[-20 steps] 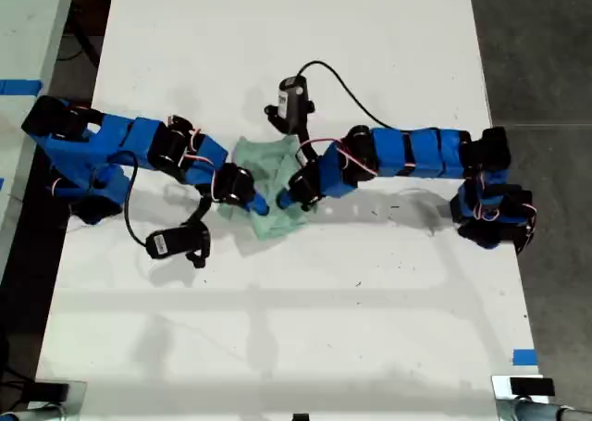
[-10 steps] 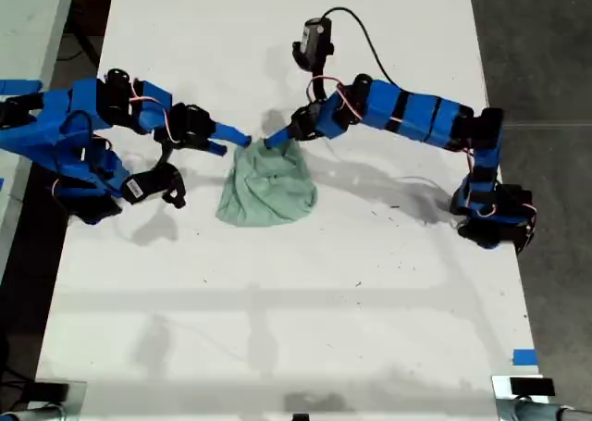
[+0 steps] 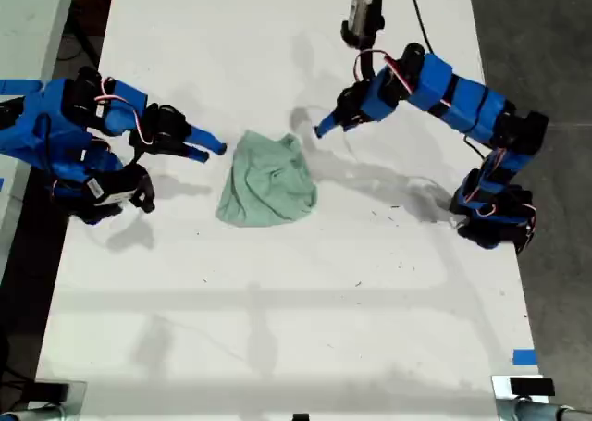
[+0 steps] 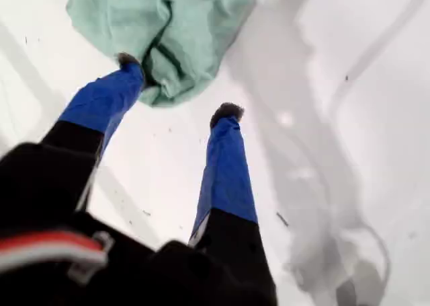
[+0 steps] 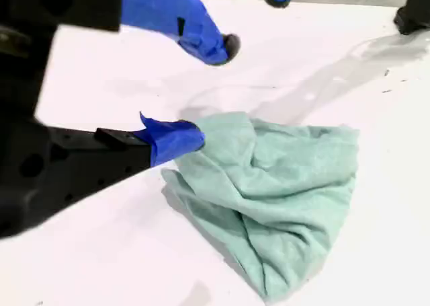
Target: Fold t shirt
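Both tools withdrawn, open, empty.

No text, label, brand, number or sign can be read in any view.

Just the background stuff here

Big white table with small dark specks and scuffs, grey floor off the exterior view's right, and a bit of blue tape on the table's edge at that view's lower right.
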{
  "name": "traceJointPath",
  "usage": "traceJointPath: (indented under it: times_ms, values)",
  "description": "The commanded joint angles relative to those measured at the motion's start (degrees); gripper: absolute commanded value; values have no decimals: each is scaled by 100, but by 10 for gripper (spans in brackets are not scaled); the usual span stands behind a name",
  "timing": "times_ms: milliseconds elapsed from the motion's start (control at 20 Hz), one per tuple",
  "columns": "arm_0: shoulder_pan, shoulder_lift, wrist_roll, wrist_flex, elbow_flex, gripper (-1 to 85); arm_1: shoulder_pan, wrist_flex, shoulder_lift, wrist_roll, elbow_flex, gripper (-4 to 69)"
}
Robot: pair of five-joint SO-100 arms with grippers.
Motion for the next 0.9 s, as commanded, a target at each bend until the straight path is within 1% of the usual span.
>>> traceJointPath:
  times_ms: [0,100,200,300,350,450,550,600,700,750,800,850]
  values:
    - [281,1301,-501,193,396,12,-800,132,2540,756,1564,135]
    - [246,2408,-624,88,1301,-2,-1591,18,3920,1538,2698,36]
    - [176,3604,-729,-70,2496,-2,-2197,-158,4922,2153,3902,22]
    - [97,5282,-721,-141,3823,-3,-2426,-466,6029,2549,5449,14]
    - [158,5238,-659,-299,3937,-3,-2531,-712,6776,2716,6249,14]
    - [308,5212,-659,-870,4544,-3,-2760,-1020,8490,3085,7682,14]
    - [448,5247,-782,-1336,5194,-3,-3059,-1037,10283,3410,8982,15]
    - [492,5282,-809,-1564,5537,-3,-3217,-932,10195,3577,9237,13]
    - [519,5300,-817,-2013,6231,-3,-3243,-993,10248,3630,9949,9]
    - [492,5300,-835,-2215,6645,-3,-3190,-1002,10248,3560,10301,22]
    - [501,5238,-1055,-2030,6680,-3,-3182,-1081,10239,3243,10521,52]
    - [422,5291,-1477,-1573,6680,3,-3182,-1116,10230,3111,10547,95]
